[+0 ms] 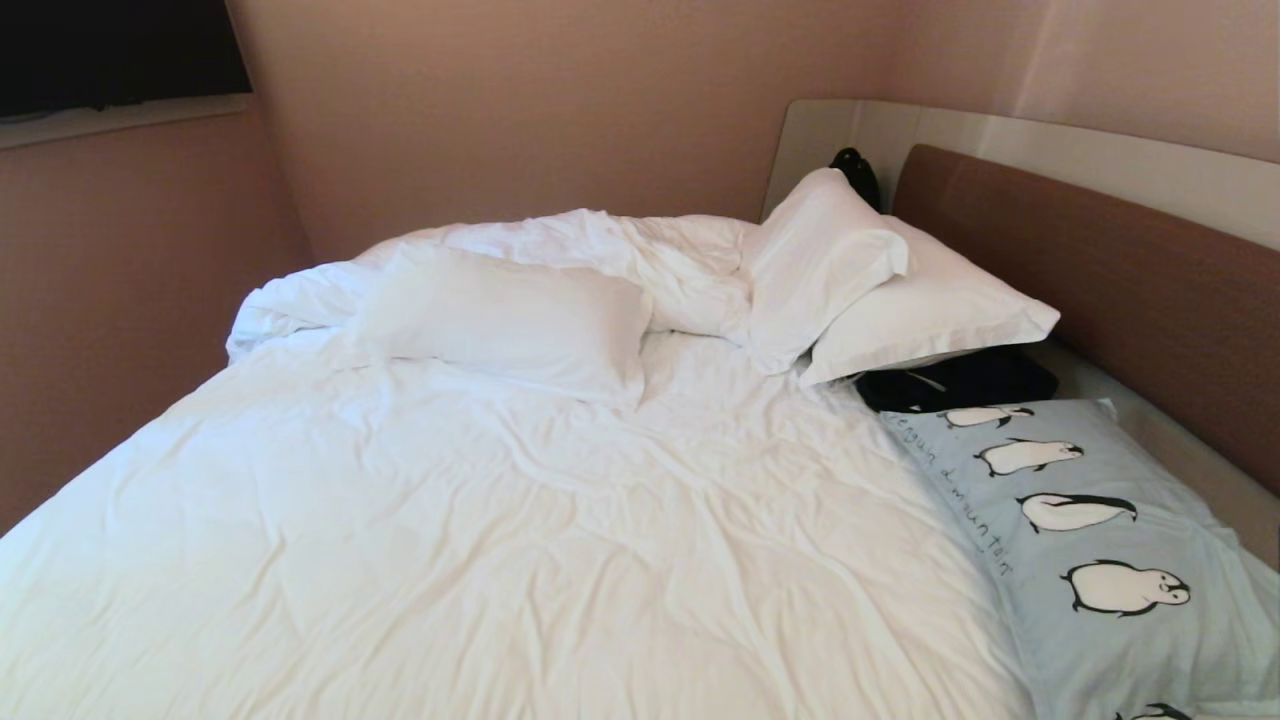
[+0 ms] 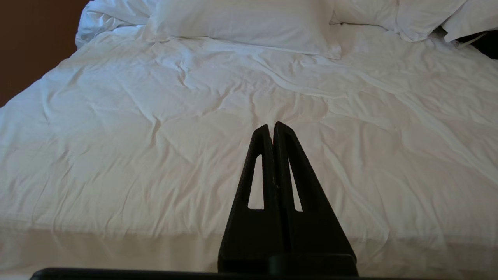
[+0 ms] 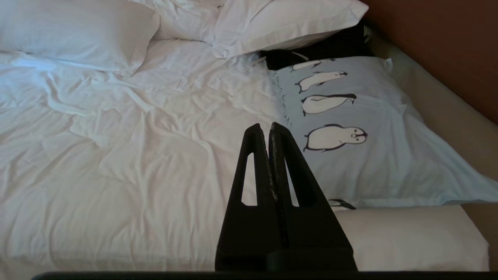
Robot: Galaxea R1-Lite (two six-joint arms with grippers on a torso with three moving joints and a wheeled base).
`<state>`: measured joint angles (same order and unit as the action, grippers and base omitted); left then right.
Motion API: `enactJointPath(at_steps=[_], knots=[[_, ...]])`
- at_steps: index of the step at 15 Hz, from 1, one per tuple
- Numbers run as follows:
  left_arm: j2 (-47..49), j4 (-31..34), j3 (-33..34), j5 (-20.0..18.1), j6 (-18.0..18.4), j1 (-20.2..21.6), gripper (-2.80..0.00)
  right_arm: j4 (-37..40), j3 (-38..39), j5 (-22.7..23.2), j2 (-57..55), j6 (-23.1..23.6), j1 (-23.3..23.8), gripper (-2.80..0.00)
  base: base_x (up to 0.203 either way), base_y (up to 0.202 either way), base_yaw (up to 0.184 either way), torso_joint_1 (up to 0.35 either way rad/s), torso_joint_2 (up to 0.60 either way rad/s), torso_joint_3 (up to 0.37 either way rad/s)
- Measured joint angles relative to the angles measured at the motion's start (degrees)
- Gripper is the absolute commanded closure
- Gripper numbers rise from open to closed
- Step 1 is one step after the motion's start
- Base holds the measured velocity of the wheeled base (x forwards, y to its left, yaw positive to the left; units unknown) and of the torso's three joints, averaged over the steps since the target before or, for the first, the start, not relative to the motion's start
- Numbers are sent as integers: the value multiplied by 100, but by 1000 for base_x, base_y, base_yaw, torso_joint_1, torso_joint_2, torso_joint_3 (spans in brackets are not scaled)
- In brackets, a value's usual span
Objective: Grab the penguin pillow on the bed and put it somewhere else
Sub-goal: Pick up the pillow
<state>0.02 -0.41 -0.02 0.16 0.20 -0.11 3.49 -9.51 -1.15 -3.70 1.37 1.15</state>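
The penguin pillow (image 1: 1110, 540), pale blue with a row of black-and-white penguins and dark script along one edge, lies flat at the right side of the bed (image 1: 480, 520) by the brown headboard. In the right wrist view the penguin pillow (image 3: 373, 140) lies just beyond and to one side of my right gripper (image 3: 268, 126), which is shut and empty, short of the pillow's near edge. My left gripper (image 2: 271, 126) is shut too, hovering over the bare rumpled duvet (image 2: 155, 155). Neither arm shows in the head view.
Three plain white pillows lie across the far side of the bed: one flat (image 1: 510, 320), two stacked and leaning (image 1: 850, 280). A black item (image 1: 960, 385) lies between them and the penguin pillow. The headboard (image 1: 1120, 290) and pink walls bound the bed.
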Motion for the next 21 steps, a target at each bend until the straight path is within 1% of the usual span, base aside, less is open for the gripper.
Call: enactJointPath(at_steps=[3,6,9,13,16,21], knots=[[0,0,0,-2,-2,4,0,269,-526,-1,-705,6,2,0,0,0,0,0,0,0],[0,0,0,-1,-2,0,0,248,-893,-51,-1681,1,12,0,0,0,0,0,0,0],[0,0,0,0,-2,4,0,-14,-1162,-189,-2944,-21,40,0,0,0,0,0,0,0],[0,0,2,-1,-2,1,0,-704,-1654,-450,-4914,-51,209,0,0,0,0,0,0,0],[0,1,2,0,-4,1,0,-1286,-2212,-570,-6394,-96,527,0,0,0,0,0,0,0],[0,1,2,0,-4,1,0,-1871,-3421,-612,-8712,-390,1426,0,0,0,0,0,0,0]])
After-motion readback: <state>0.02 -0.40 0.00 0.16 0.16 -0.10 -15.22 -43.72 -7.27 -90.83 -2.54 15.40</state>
